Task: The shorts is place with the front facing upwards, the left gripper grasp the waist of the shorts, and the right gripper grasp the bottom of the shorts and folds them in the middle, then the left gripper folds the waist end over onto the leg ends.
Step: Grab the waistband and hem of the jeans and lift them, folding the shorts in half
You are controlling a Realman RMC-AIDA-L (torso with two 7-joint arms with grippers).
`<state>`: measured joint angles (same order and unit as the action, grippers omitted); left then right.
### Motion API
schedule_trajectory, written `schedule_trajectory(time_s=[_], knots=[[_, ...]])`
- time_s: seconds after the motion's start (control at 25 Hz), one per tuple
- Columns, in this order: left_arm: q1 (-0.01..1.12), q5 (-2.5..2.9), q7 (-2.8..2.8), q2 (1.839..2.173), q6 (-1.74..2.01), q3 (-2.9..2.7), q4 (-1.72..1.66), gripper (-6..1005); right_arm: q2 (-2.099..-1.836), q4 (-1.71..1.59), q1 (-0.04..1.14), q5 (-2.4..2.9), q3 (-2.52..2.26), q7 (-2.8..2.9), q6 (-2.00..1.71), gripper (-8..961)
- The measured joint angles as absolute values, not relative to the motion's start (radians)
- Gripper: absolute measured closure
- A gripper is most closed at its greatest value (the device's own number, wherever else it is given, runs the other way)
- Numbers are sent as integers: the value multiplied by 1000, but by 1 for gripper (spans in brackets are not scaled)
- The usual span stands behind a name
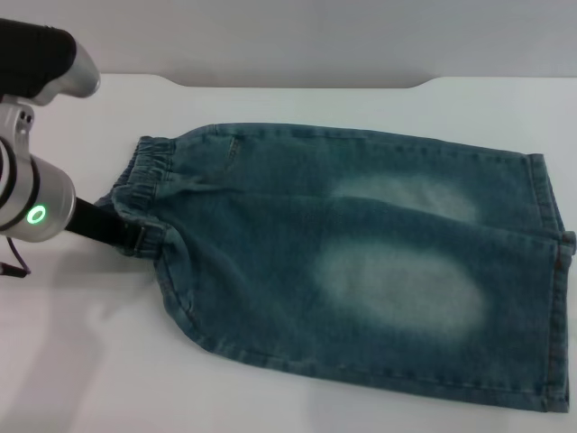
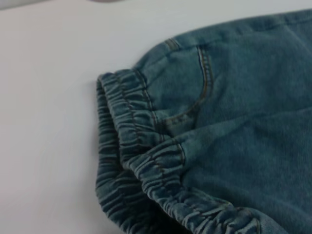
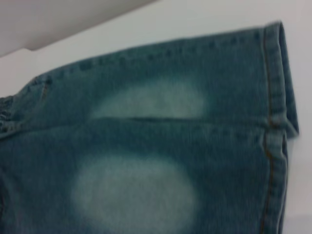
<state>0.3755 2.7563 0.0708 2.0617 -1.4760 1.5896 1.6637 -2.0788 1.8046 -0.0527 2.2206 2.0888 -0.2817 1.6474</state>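
White tabletop (image 1: pixel 297 99) fills the head view, with a pale wall behind it along the far edge. Long blue-green denim shorts with pale faded patches (image 1: pixel 361 262) lie flat across the middle and right of the table. The gathered elastic waist of the shorts (image 1: pixel 144 185) points toward the robot's left. The straight stitched leg hems, the bottom of the shorts (image 1: pixel 550 298), lie at the right edge of the picture. Bare table shows beyond the far side of the shorts and around the waist on the left. The near edge of the denim runs close to the lower border of the view. The left gripper (image 1: pixel 135 238), a black claw on a thick white arm with a small green light, reaches in from the left and meets the waistband at its near corner. Whether its fingers are apart or clamped on the cloth cannot be told. The right gripper is not seen.

From the left wrist view, the ruched waistband (image 2: pixel 141 161) sits close up, its layers bunched, with a curved pocket seam beside it and open white table to one side.

From the right wrist view, the two faded patches and the stitched hems (image 3: pixel 275 126) show, with bare table past the hem edge.
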Motion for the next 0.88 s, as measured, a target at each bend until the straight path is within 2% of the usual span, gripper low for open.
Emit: schedule_trajectory(time_s=[0.12,0.88], knots=[[376,2758,71,2061,-1480,1582,1654,919,-2080,1751,-54,2221,2083,-286,1646,458],[404,2762,93,2059,-1496,1586,1613,913,-2080,1583,-60,2219,2065,-305,1595,463]])
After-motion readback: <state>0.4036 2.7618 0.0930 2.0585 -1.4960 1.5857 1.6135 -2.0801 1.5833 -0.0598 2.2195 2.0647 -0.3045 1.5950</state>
